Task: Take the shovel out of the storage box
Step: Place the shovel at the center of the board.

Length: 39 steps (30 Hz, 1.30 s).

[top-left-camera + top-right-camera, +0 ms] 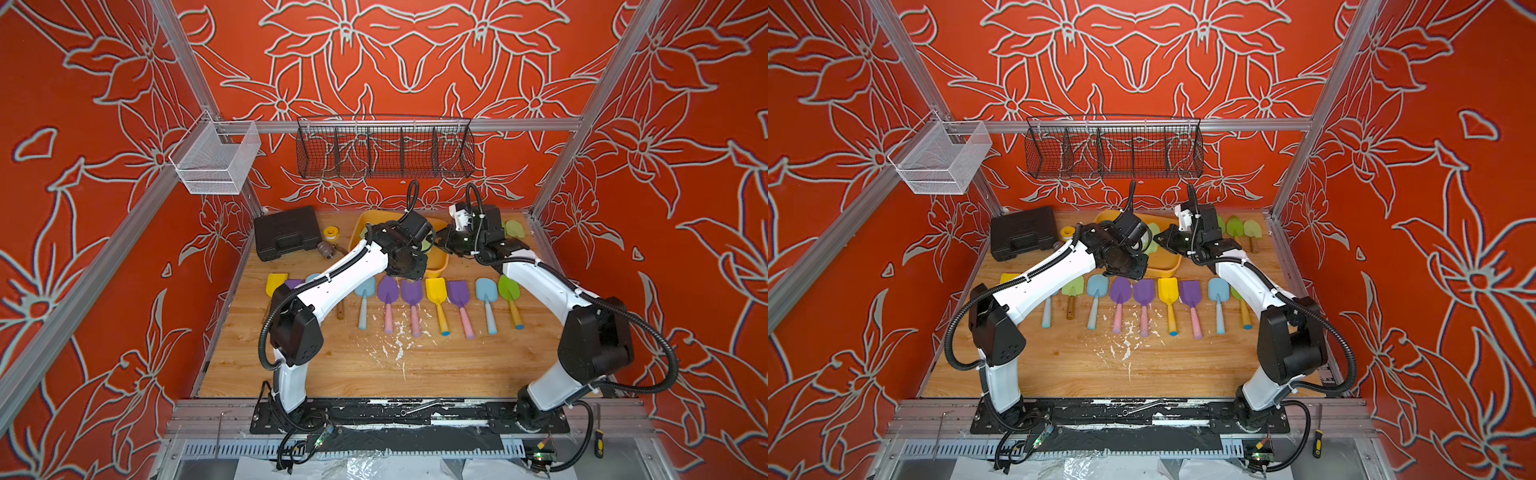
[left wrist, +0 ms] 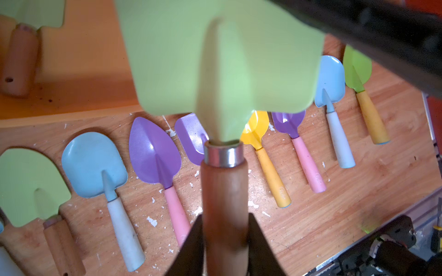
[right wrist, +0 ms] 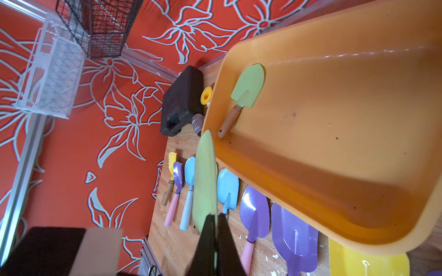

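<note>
A light-green shovel (image 2: 215,59) with a wooden handle hangs in the air between both grippers, over the front edge of the orange storage box (image 3: 334,167). My left gripper (image 2: 224,215) has a finger close on each side of the wooden handle; whether they press on it does not show. My right gripper (image 3: 216,215) is shut on the thin edge of the green blade (image 3: 204,179). In both top views the two grippers meet over the box (image 1: 438,266) (image 1: 1163,272). A second green shovel (image 3: 248,88) lies inside the box.
Several coloured shovels (image 1: 436,303) lie in a row on the wooden table in front of the box. A black tool case (image 1: 286,232), a yellow tape roll (image 1: 331,232) and a metal fitting (image 1: 326,249) sit to its left. More green shovels (image 1: 515,228) lie at its right.
</note>
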Motion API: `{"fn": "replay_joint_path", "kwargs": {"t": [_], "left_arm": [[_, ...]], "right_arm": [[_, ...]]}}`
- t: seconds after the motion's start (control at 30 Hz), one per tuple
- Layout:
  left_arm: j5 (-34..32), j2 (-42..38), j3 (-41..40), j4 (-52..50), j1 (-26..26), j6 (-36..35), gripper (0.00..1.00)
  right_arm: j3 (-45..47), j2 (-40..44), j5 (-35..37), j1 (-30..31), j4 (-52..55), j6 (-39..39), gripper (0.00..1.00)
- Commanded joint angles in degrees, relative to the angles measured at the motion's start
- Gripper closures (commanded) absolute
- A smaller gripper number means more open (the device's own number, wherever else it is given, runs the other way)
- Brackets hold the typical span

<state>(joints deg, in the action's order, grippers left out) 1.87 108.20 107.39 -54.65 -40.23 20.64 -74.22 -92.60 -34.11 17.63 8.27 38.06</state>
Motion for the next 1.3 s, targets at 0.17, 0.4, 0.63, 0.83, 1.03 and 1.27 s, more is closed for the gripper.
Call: {"fn": "replay_joint_path", "kwargs": {"t": [0.17, 0.4, 0.63, 0.83, 1.03, 1.27], "left_arm": [[12.6, -11.1, -8.6, 9.8, 5.9, -6.8, 0.24], [24.8, -21.2, -20.0, 18.1, 10.2, -17.7, 0.2], [33.8, -21.2, -22.2, 21.8, 11.3, -25.5, 0.23], [35.1, -15.8, -17.2, 19.9, 12.7, -27.8, 0.47], [34.9, -11.9, -14.1, 18.9, 13.5, -28.7, 0.64], [40.8, -12.2, -15.3, 22.6, 13.7, -29.1, 0.82]], "right_arm": [[-1.2, 5.3, -1.5, 0.0, 9.0, -19.0, 1.0], [2.5, 11.7, -4.2, -0.1, 8.2, -35.1, 1.0], [7.7, 15.9, -11.8, 0.0, 0.2, -40.1, 1.0], [8.8, 16.4, -15.5, 0.0, -0.6, -40.0, 1.0], [10.7, 18.6, -16.0, 0.1, -0.9, -40.4, 1.0], [11.4, 19.2, -15.6, 0.1, -0.7, -40.3, 1.0]]}}
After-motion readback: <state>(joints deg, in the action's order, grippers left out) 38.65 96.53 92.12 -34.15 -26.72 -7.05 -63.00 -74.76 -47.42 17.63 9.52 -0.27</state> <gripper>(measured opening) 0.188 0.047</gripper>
